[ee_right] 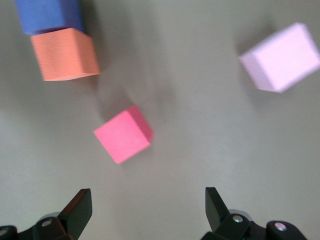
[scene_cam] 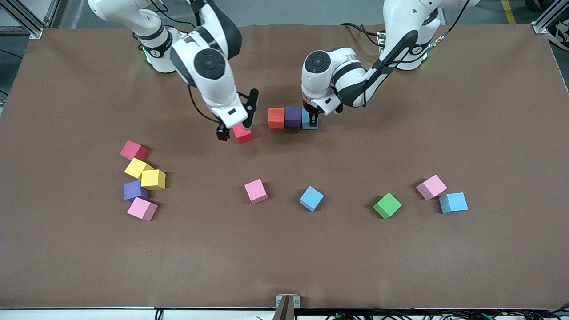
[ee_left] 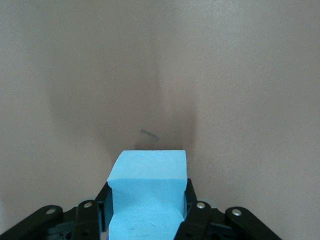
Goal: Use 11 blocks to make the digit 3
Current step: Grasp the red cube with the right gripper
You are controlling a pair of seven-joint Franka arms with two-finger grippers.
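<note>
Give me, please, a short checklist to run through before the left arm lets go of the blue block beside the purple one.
1. Left end effector shut on the blue block: ok.
2. Blue block touching the purple block: ok in the front view.
3. Orange block, purple and blue in one straight row: ok.
4. Blue block resting flat on the table: cannot tell.
5. Right end effector open over the red block, apart from the row: ok.

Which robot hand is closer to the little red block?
The right. The right gripper hangs open high over the red block. The left gripper is past the orange block and purple block, shut on a blue block.
</note>
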